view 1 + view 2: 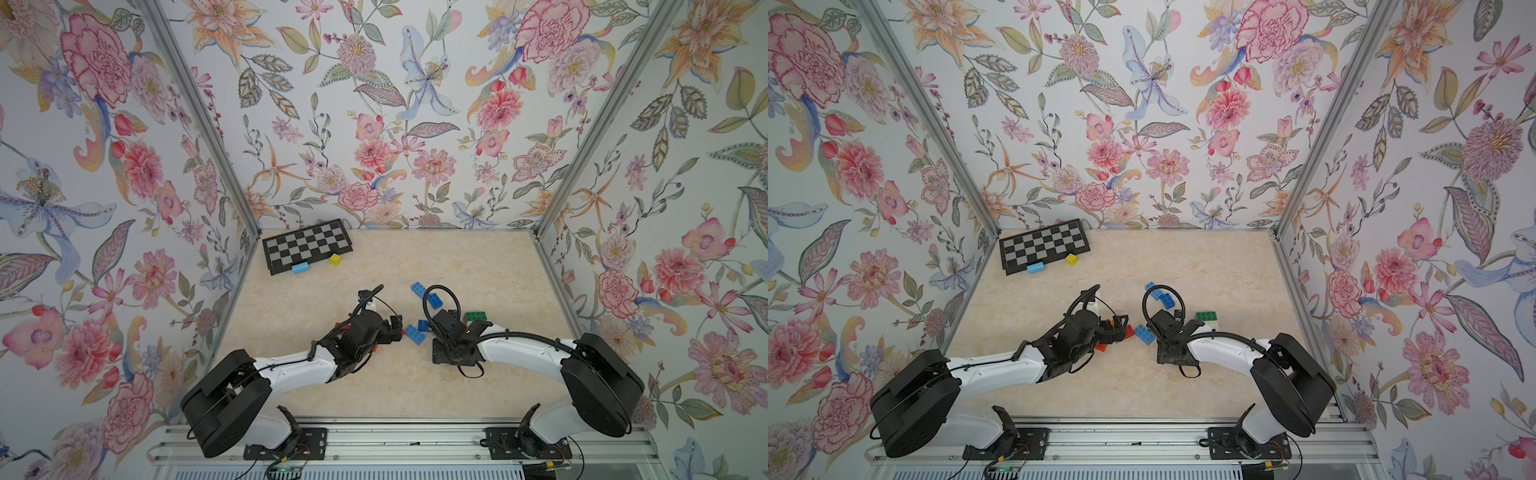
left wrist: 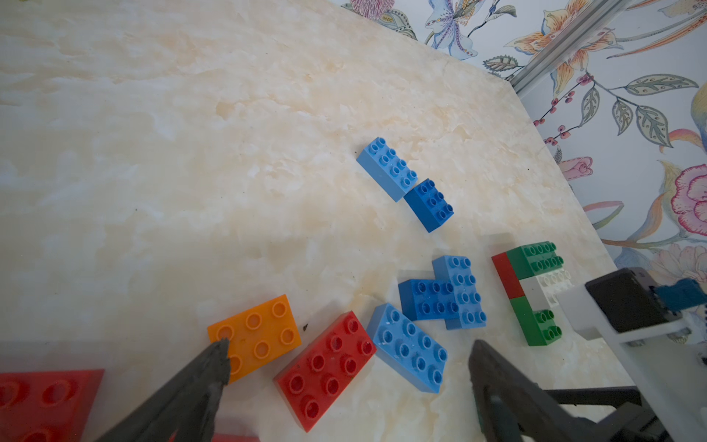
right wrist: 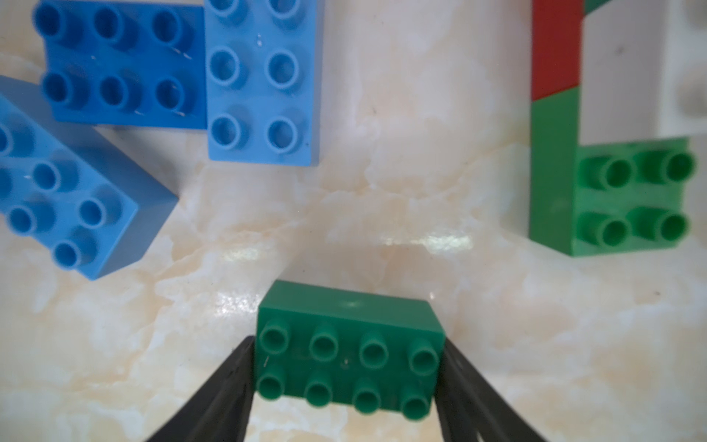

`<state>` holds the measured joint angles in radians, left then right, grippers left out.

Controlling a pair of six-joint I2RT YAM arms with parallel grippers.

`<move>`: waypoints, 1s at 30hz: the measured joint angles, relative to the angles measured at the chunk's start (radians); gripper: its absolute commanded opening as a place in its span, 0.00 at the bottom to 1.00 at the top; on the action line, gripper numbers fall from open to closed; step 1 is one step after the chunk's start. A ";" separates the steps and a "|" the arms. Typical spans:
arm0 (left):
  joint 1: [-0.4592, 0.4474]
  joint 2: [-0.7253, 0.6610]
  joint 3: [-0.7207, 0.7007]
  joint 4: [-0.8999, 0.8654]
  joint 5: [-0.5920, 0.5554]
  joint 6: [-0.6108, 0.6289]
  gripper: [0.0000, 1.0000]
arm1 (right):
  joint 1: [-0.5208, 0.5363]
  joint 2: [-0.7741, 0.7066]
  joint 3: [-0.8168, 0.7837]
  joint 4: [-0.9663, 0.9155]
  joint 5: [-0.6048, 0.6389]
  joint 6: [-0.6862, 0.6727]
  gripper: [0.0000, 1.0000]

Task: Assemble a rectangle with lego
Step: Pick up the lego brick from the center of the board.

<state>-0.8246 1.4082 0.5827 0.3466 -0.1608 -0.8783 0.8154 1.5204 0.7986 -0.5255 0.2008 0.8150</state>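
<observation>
Close view from the right wrist camera: a green brick point(image 3: 344, 310), two rows of four studs, sits in the lower middle of the frame on a cream marbled table point(image 3: 382, 191). The right gripper point(image 3: 348, 344) has its two black fingers point(image 3: 229, 382) against the brick's short ends, grasping it lengthwise. At the upper right stands a started block point(image 3: 612, 191) of green, white and red bricks; blue bricks point(image 3: 264, 76) lie at the upper left.

In the left wrist view, the left gripper point(image 2: 351, 346) hangs released, spread wide above a red brick point(image 2: 325, 367) and an orange brick point(image 2: 260, 333).

The lego looks light, rigid and smooth-sided, so it may slip or pivot. Flat opposite walls, pinched squarely, seem the safest hold.
</observation>
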 measured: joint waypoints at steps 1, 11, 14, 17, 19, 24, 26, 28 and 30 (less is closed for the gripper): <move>0.000 0.002 0.000 0.000 0.000 0.000 0.99 | 0.000 0.000 0.000 0.000 0.000 0.000 0.69; 0.000 0.008 0.000 0.000 0.000 0.000 0.99 | -0.014 -0.001 0.001 0.000 -0.008 -0.027 0.37; 0.000 0.008 0.000 0.000 0.000 0.000 0.99 | -0.034 -0.013 0.001 -0.002 -0.024 -0.067 0.34; 0.001 0.008 0.000 0.000 0.000 0.002 0.99 | -0.065 -0.053 0.001 -0.019 -0.034 -0.131 0.33; 0.001 0.007 0.000 0.000 0.000 0.006 0.99 | -0.093 -0.089 0.001 -0.040 -0.034 -0.179 0.32; 0.001 0.000 0.000 0.016 0.000 0.016 0.99 | -0.183 -0.174 0.001 -0.082 -0.037 -0.285 0.34; 0.001 -0.002 0.000 0.024 0.000 0.020 0.99 | -0.224 -0.204 0.000 -0.092 -0.037 -0.320 0.34; 0.002 -0.002 0.000 0.029 0.000 0.025 0.99 | -0.265 -0.226 -0.002 -0.097 -0.036 -0.356 0.34; 0.002 -0.002 0.000 0.034 0.000 0.027 0.99 | -0.297 -0.234 -0.002 -0.104 -0.036 -0.387 0.34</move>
<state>-0.8227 1.4059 0.5827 0.3801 -0.1608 -0.8513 0.5186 1.2861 0.7963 -0.6292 0.1650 0.4278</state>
